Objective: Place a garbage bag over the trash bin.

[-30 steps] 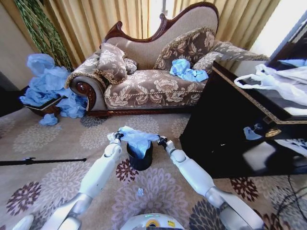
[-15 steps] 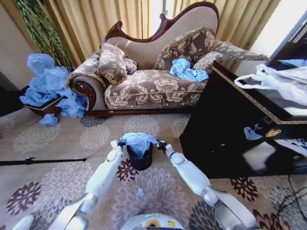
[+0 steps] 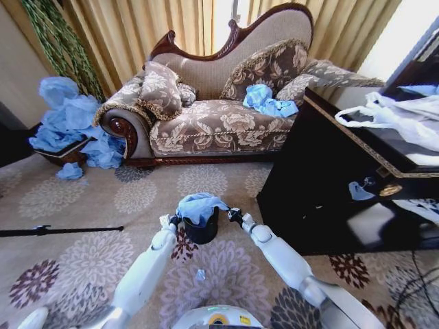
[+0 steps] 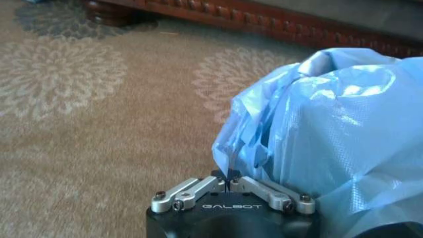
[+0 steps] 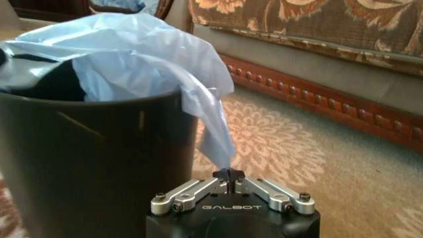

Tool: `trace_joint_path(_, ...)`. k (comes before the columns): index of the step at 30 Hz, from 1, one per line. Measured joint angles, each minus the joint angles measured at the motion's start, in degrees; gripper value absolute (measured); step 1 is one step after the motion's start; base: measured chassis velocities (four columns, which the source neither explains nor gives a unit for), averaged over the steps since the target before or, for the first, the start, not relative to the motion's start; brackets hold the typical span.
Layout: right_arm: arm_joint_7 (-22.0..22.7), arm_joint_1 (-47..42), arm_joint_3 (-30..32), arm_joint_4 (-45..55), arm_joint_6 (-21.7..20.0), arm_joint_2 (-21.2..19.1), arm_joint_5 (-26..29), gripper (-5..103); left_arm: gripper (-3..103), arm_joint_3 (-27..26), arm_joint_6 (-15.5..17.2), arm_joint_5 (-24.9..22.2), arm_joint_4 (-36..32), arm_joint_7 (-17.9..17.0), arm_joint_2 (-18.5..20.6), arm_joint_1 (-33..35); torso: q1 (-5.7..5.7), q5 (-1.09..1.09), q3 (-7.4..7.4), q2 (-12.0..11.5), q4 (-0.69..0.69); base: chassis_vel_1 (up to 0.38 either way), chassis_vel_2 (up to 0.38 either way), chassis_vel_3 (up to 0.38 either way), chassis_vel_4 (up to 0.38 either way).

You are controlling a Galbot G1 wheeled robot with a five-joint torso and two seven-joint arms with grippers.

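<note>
Bin (image 3: 201,230): small, black, rigid, standing on the carpet (image 3: 82,212) between both arms; likely light, so a hard pull on the film could tip it.
Bag (image 3: 199,205): thin blue film bunched over the bin mouth, partly draped outside; judged soft, nearly weightless, slippery, easy to tear. Best taken at the hem, opposite sides.
Left gripper (image 4: 228,179): beside the bin's left, fingers closed, pinching a fold of bag edge.
Right gripper (image 5: 228,174): beside the bin's right wall, fingers closed on a hanging strip of bag.
</note>
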Motion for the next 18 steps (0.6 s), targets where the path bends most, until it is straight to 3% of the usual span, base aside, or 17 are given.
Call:
trace_joint_path(10,2.28,-3.03,0.93,2.88,0.01,-0.33,-0.82,0,0,-0.12,-2.38,3.23,-4.35,0.50,0.94,3.71,0.00,0.01,0.00,0.00,0.01,0.000,0.000,0.000,0.000)
trace_joint_path(14,6.32,-5.05,2.93,7.54,-2.25,-1.91,-0.59,-3,0,-0.12,-3.21,3.37,-4.08,0.54,0.73,3.18,0.00,0.00,0.00,0.00,0.02,0.000,0.000,0.000,0.000)
trace_joint_path(16,10.97,-8.21,5.85,12.57,-4.42,-3.38,2.66,-1,0,-0.19,-3.52,3.35,-4.11,0.71,0.90,2.74,0.00,0.00,0.00,0.00,-0.02,0.000,0.000,0.000,0.000)
trace_joint_path(18,11.74,-8.94,6.56,13.79,-5.12,-3.67,3.64,1,0,-0.20,-3.56,3.34,-4.11,0.74,0.96,2.68,0.00,0.02,0.01,0.00,-0.01,0.000,0.000,0.000,0.000)
